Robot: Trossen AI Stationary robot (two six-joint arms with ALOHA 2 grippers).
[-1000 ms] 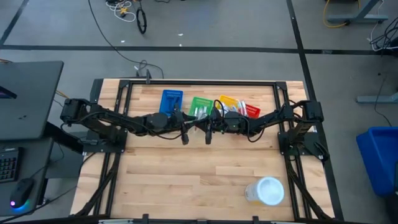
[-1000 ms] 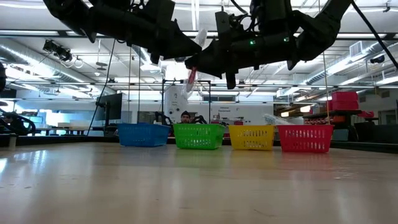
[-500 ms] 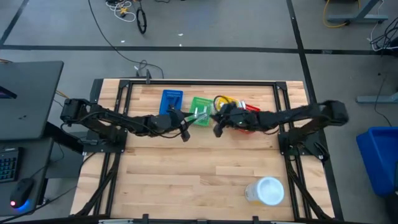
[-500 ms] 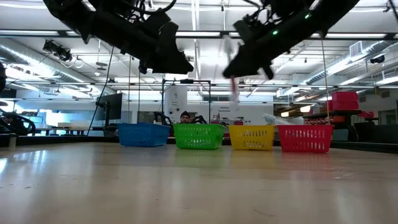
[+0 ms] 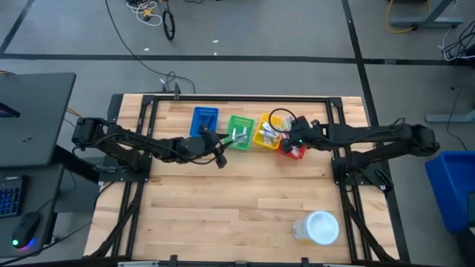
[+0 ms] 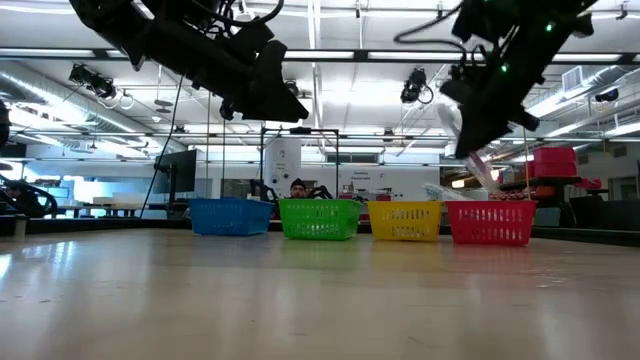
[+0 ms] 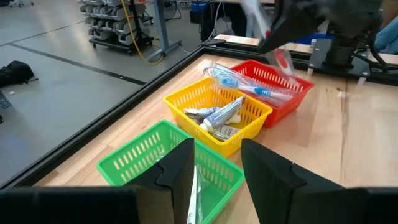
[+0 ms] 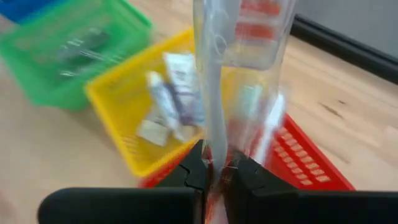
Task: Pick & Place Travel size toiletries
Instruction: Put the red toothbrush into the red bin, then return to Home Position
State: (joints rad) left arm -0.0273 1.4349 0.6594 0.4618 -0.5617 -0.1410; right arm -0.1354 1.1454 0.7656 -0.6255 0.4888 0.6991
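My right gripper (image 5: 286,138) is shut on a toothbrush in a clear wrapper (image 6: 479,166), high over the red basket (image 5: 296,147). The left wrist view shows it there too, as the toothbrush (image 7: 282,60) over the red basket (image 7: 292,93). My left gripper (image 7: 217,177) is open and holds nothing; it hovers near the green basket (image 5: 240,132). White tubes (image 7: 219,118) lie in the yellow basket (image 7: 186,99). Wrapped toothbrushes (image 7: 252,88) lie in the red one. My right gripper pinches the middle of the wrapped toothbrush (image 8: 214,158) between its two fingers. The wrapper sticks out on both sides of the fingers. In the low view the toothbrush slants across the gripper's fingertips, lifted clear above the red basket (image 6: 490,222).
Blue (image 5: 205,120), green, yellow (image 5: 265,132) and red baskets stand in a row along the table's far side. A large round translucent container (image 5: 318,228) stands near the right near corner. Bare wood lies across the table's middle and near side.
My right gripper has swung from beside my left gripper at the table's middle toward the right and far edge. It passed over the yellow basket to above the red one, carrying the toothbrush, which has stayed clear of the table. My left gripper has barely moved.
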